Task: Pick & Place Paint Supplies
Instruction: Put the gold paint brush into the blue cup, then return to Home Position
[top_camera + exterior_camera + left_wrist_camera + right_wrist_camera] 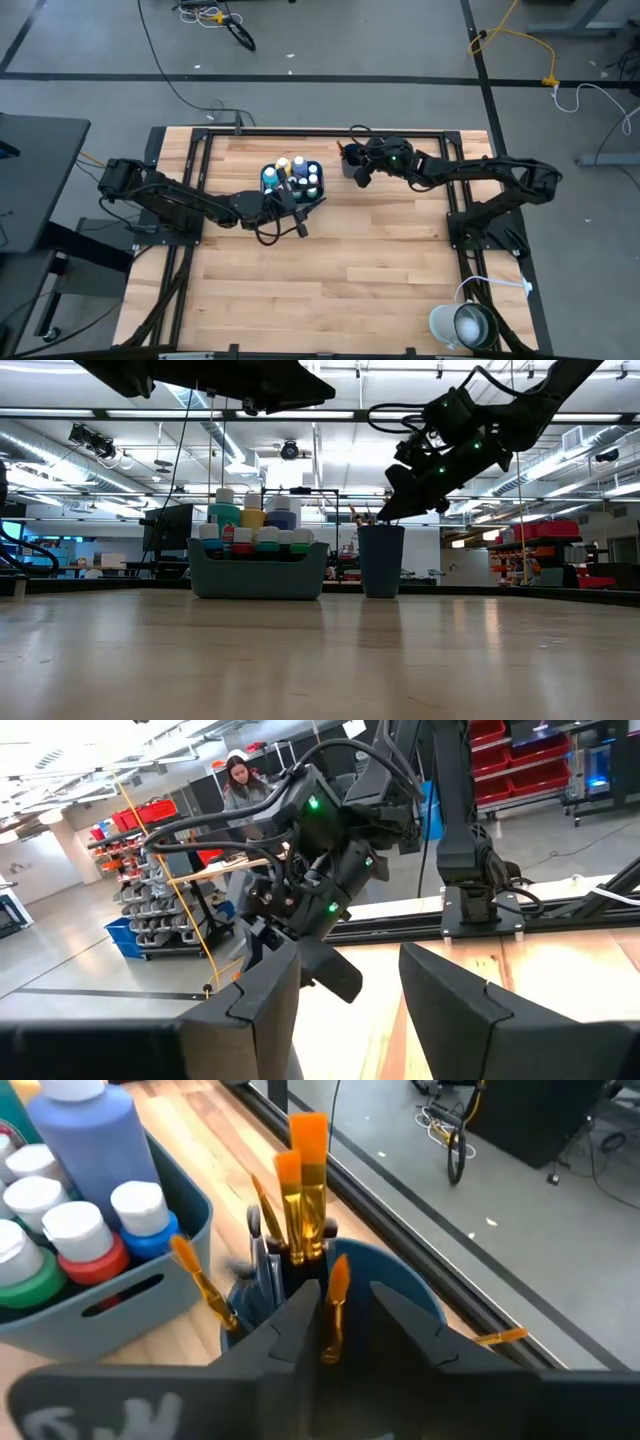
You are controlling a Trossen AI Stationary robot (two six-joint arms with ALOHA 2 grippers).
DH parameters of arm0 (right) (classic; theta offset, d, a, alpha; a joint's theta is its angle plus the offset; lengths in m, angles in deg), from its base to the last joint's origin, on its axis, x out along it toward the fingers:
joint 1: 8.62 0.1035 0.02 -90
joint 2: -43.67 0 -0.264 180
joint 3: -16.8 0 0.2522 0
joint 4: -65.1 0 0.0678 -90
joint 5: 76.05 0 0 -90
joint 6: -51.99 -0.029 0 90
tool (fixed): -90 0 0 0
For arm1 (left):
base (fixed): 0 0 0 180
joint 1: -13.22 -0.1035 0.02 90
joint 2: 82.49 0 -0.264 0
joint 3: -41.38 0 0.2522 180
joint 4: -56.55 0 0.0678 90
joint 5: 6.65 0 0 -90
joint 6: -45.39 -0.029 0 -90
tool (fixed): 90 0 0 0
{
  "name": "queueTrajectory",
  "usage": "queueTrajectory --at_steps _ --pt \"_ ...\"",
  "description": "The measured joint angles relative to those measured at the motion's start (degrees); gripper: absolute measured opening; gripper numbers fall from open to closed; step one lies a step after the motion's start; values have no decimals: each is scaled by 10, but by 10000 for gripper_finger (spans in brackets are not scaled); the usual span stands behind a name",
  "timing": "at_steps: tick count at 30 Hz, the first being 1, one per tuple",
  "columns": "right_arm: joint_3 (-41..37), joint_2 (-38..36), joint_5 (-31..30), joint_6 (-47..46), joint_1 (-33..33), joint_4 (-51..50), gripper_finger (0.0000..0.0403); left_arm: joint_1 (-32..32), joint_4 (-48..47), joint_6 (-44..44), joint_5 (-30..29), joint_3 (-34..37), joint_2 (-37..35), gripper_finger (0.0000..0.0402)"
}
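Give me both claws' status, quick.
Left claw: open, empty, by the tray.
Right claw: above the cup, a paintbrush between its fingers; grip unclear.

Bright, even ceiling light; arms backlit in low view, wrist foregrounds blurred.

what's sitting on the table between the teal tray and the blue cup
Nothing. The low view shows a bare gap of tabletop between the tray and the cup; they stand close together but apart.
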State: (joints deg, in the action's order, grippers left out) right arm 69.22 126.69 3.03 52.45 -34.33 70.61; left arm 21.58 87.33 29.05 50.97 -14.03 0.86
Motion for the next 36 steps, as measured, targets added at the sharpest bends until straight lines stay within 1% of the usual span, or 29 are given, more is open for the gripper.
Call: queueTrajectory --at_steps 3,5,8,11,14,17,20,23,24,25,28,30,36 --pt "0 -1 0 5 0 15 104 0 0 -3 -5 0 0 183" --pt "0 -12 0 14 1 16 116 0 -1 -22 -28 0 -2 183" --pt "0 -52 0 34 6 16 130 9 -1 -59 -71 0 -24 183" --pt "0 -115 1 50 23 -4 137 25 -8 -87 -87 0 -61 183" --pt "0 -189 43 56 43 -30 136 43 -49 -91 -85 0 -114 178" --pt "0 -255 104 80 64 -65 118 54 -134 -54 -85 0 -177 149" --pt "0 -308 142 101 83 -97 79 58 -230 -4 -65 0 -238 98" --pt "0 -348 156 106 95 -129 23 58 -313 30 -27 0 -297 37" --pt "0 -359 161 106 98 -140 12 58 -332 37 -15 0 -316 19" --pt "0 -368 165 106 100 -148 8 58 -347 42 -3 0 -334 11" --pt "-3 -388 170 93 108 -163 12 58 -390 56 33 0 -387 11" --pt "-17 -398 179 93 110 -160 5 58 -405 56 50 11 -417 10" --pt "-64 -429 236 90 110 -149 3 58 -403 43 83 101 -516 9"
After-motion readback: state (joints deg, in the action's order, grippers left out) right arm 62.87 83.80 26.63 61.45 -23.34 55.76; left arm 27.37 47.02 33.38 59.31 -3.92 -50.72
